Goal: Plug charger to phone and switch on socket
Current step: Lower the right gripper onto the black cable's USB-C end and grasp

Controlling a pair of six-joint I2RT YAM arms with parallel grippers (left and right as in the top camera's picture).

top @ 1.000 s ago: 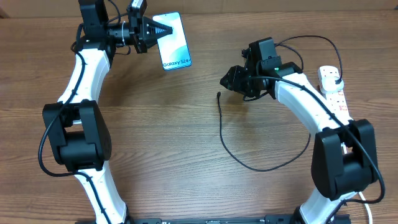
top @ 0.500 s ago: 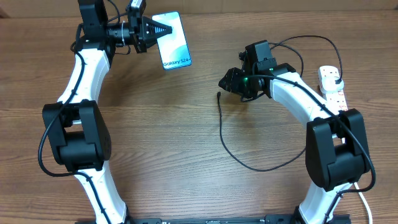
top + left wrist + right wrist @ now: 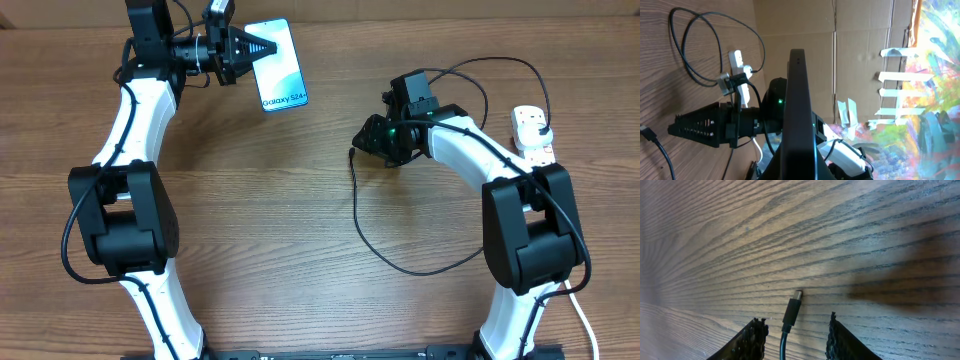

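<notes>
The phone [image 3: 283, 75], screen lit with "Galaxy S24" text, is over the far side of the table, a little left of centre, held by my left gripper [image 3: 262, 48], which is shut on its edge. In the left wrist view the phone [image 3: 798, 100] shows edge-on as a dark slab. The charger cable [image 3: 400, 265] loops across the table middle, its connector tip [image 3: 352, 153] lying flat. My right gripper [image 3: 362, 137] is open, low over the tip. In the right wrist view the tip [image 3: 792, 308] lies between the spread fingers [image 3: 795, 332], untouched. The white socket [image 3: 535, 135] lies at the far right.
The socket's white cord [image 3: 585, 320] runs down the right edge. The black cable arcs behind the right arm towards the socket [image 3: 738, 70]. A cardboard wall [image 3: 860, 30] stands behind the table. Bare wood lies between the phone and the connector tip.
My right gripper has moved left and down, closing in over the connector tip. The left gripper and the phone have not moved.
</notes>
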